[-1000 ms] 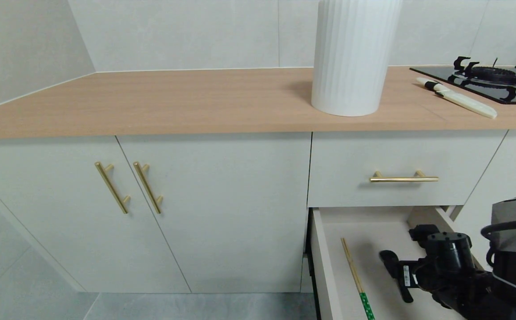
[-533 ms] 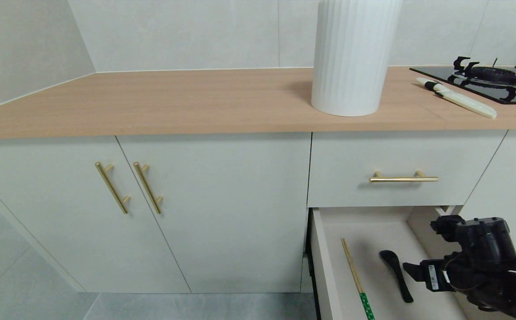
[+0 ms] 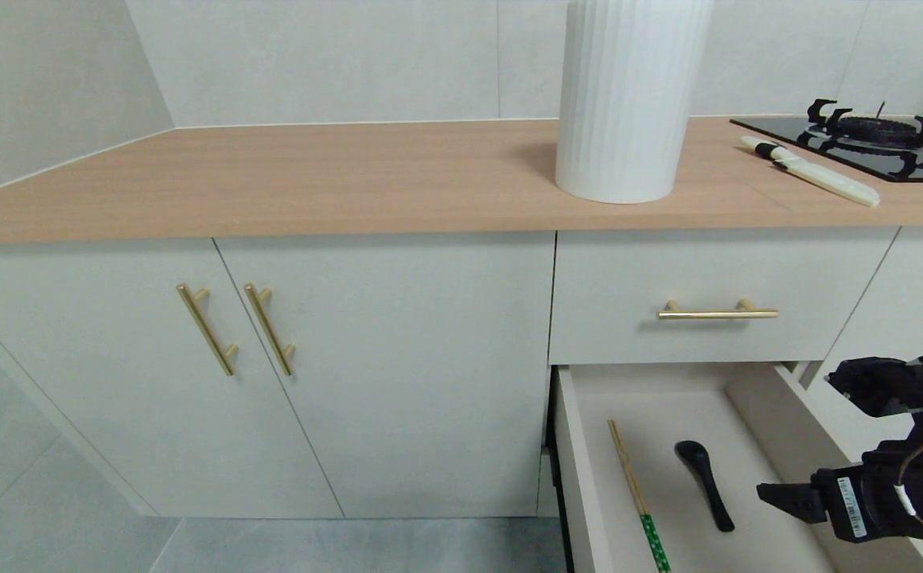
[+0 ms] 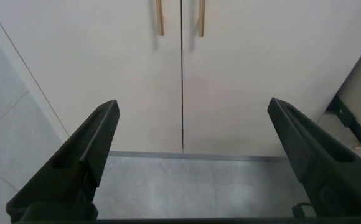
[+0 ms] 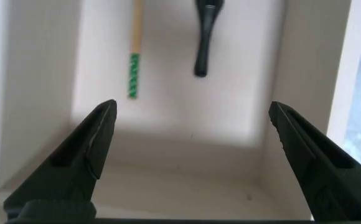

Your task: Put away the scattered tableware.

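1. Head view: The lower drawer (image 3: pixel 577 477) stands pulled out. On its floor the chopsticks (image 3: pixel 632 489) and the black spoon (image 3: pixel 704 477) lie flat, side by side but apart, so I judge these two are already put away. The knife (image 3: pixel 812 171) lies on the tabletop (image 3: pixel 310 179) beside the stove (image 3: pixel 875 139); probably the drawer is left open for it. The right end effector (image 3: pixel 797 434) is at the drawer's right wall, its jaws wide apart and holding nothing.

2. Left wrist view: The left end effector (image 4: pixel 193 109) is low in front of the closed cupboard doors (image 4: pixel 249 74). Its jaws are spread and empty. I think it waits here, out of the way of the drawer.

3. Right wrist view: The right end effector (image 5: pixel 193 109) looks down into the drawer (image 5: pixel 305 93). The spoon (image 5: pixel 204 43) and the chopsticks (image 5: pixel 134 62) rest on the floor beyond its fingertips, and nothing touches them.
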